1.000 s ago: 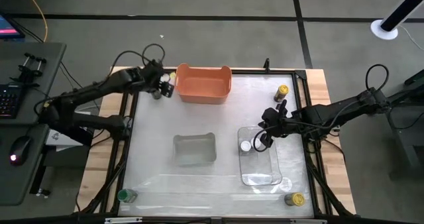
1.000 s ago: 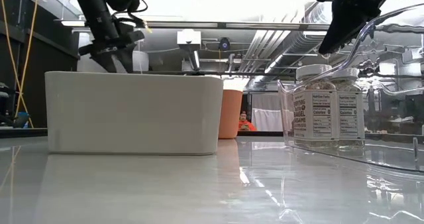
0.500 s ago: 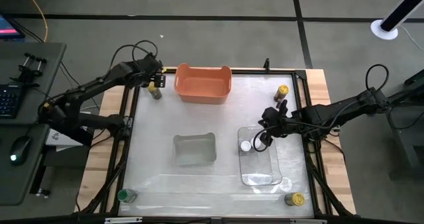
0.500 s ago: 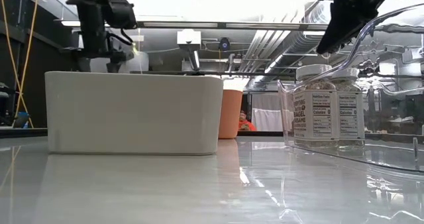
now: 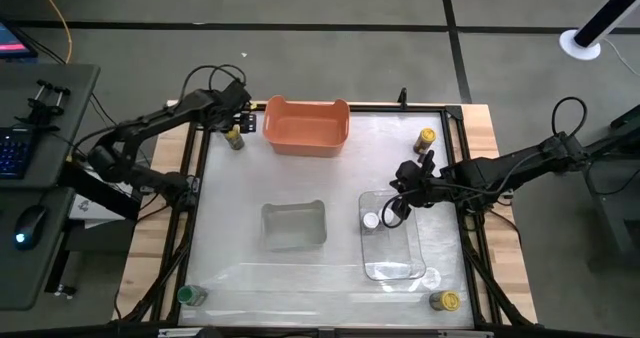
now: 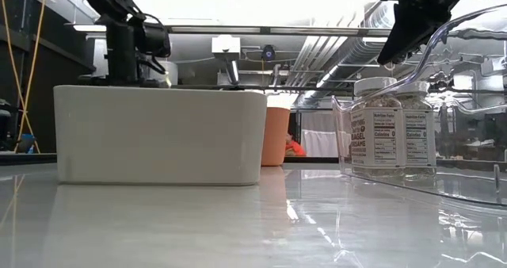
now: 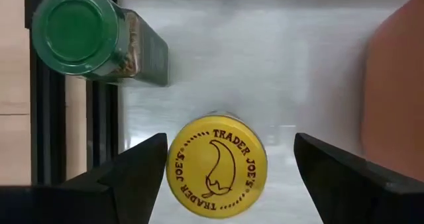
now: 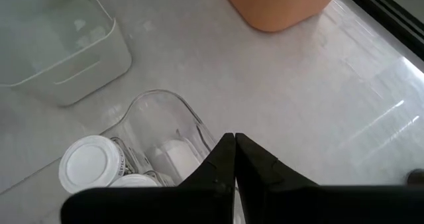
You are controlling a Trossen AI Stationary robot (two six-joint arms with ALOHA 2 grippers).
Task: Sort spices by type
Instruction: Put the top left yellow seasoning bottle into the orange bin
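**Left gripper spread over a yellow jar**

We see the left gripper (image 7: 225,164) spread wide at the high view's upper left, straddling a yellow-capped jar (image 7: 217,165) beside the orange bin (image 5: 306,126). The right gripper (image 8: 234,159) is pressed together above the clear tray (image 5: 392,240) holding white-capped jars (image 8: 89,164).

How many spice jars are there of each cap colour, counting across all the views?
Yellow-capped jars: 3
White-capped jars: 2
Green-capped jars: 2
Total: 7
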